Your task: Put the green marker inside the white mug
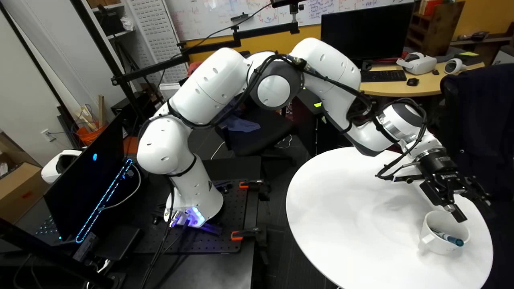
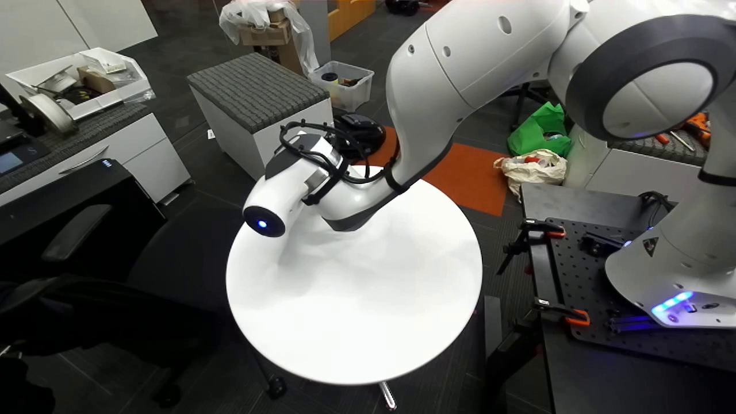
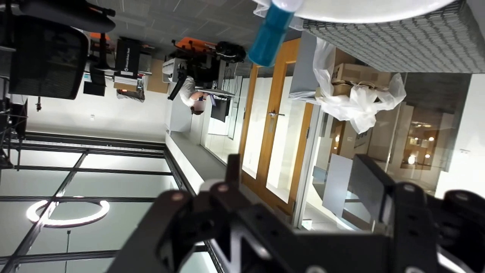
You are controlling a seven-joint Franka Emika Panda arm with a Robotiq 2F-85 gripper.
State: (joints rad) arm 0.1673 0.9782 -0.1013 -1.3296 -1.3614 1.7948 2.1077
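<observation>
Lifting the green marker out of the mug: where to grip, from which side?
Probably the teal end of the green marker, from above, pinching across the shaft: it leans in the white mug with that end sticking out past the rim.

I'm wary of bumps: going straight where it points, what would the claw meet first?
Apparently nothing nearby: in the wrist view the claw faces a distant wood-framed door and the way looks free, though depth is unclear. The white mug appears lower.
</observation>
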